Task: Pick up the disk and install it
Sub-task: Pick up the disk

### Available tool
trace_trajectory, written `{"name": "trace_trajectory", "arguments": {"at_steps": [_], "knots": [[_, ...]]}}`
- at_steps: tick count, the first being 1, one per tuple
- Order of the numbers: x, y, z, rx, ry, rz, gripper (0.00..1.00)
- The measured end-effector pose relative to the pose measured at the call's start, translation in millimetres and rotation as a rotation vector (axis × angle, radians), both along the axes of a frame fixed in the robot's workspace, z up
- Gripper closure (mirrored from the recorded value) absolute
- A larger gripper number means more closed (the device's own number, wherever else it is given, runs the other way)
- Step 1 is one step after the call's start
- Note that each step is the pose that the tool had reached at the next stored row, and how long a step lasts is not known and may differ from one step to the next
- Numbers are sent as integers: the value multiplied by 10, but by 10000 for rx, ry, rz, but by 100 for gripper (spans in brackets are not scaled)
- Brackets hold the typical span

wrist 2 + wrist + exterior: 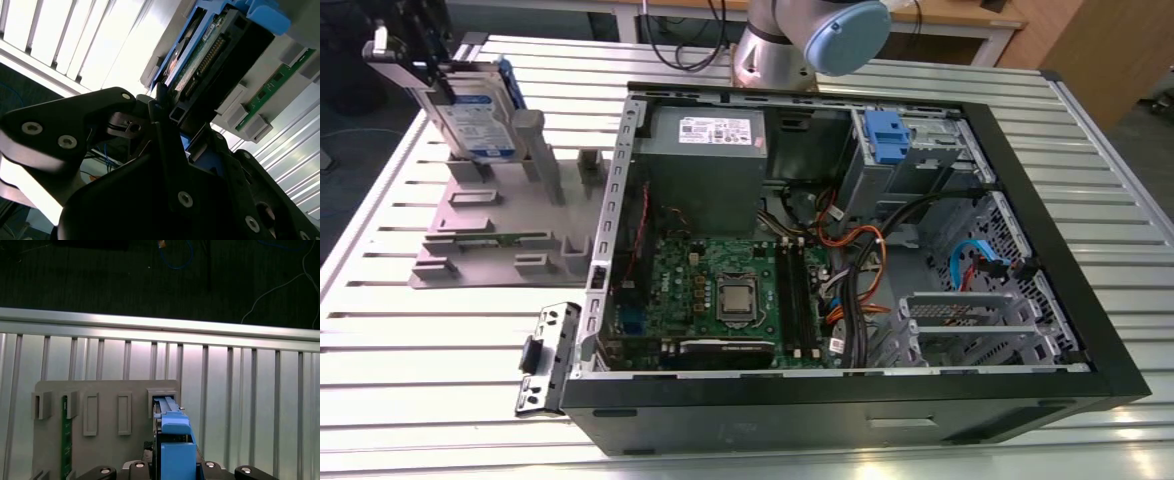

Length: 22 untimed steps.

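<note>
The biggest thing is the metal table with its long slats. On it lies a big black computer case. It is open on top, so you can see the green board and the wires inside.

Beside the case, on the exterior view's left, sits a grey stand with posts that stick up. The disk stands on its edge in a slot at the far end of that stand, with its blue frame round it.

The gripper is right at the disk. In the first wrist view the blue frame sits in the middle of it. I cannot tell if it is squeezing the disk or just sitting round it.

I think the job is only at its start. As far as I can see, the disk is not lifted out of the stand, and it is well apart from the case. Lifting it, carrying it over and putting it in the case are not yet done.

The disk has a white and blue label. The grey box in the case has a white sticker. Both have print on them, but it is too small to read.
</note>
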<state>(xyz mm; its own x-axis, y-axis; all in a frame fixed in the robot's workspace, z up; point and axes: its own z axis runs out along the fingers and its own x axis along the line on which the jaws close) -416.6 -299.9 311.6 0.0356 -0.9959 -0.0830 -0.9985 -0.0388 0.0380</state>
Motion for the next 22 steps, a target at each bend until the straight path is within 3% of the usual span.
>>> {"name": "trace_trajectory", "arguments": {"at_steps": [22], "knots": [[0,0,76,0,0,0,64]]}}
